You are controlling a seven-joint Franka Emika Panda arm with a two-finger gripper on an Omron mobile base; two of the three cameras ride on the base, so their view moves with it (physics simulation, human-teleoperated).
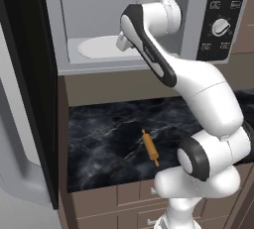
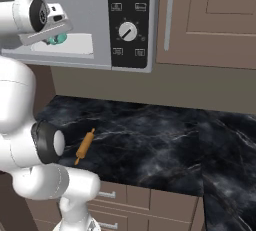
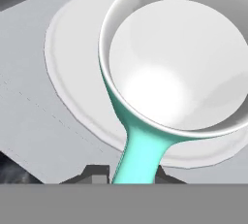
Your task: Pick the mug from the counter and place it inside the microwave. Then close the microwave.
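Jaws stand narrow, clamped on the handle of the mug [image 3: 174, 58], whose teal handle runs down between the two dark finger tips of the gripper [image 3: 130, 172] in the hand view. From that camera the mug's white inside faces the lens, its rim wide and round, with the teal outer wall showing along its left edge. The mug hangs over the white turntable plate [image 3: 72, 58] inside the microwave [image 1: 89, 5]; whether its base touches the plate cannot be told. In the right base view a small patch of teal shows just under the hand [image 2: 59, 38], inside the microwave's open cavity, left of the black control panel [image 2: 129, 20] with its dial. In the left base view the arm reaches up from the lower right into the cavity, and the turntable plate lies on the cavity floor to the left of the wrist. The dark-glass door [image 1: 30, 89] stands swung open at the left. Below, an orange rolling pin [image 1: 150, 147] lies on the black marble counter [image 1: 109, 139], near its front edge, well apart from the mug.
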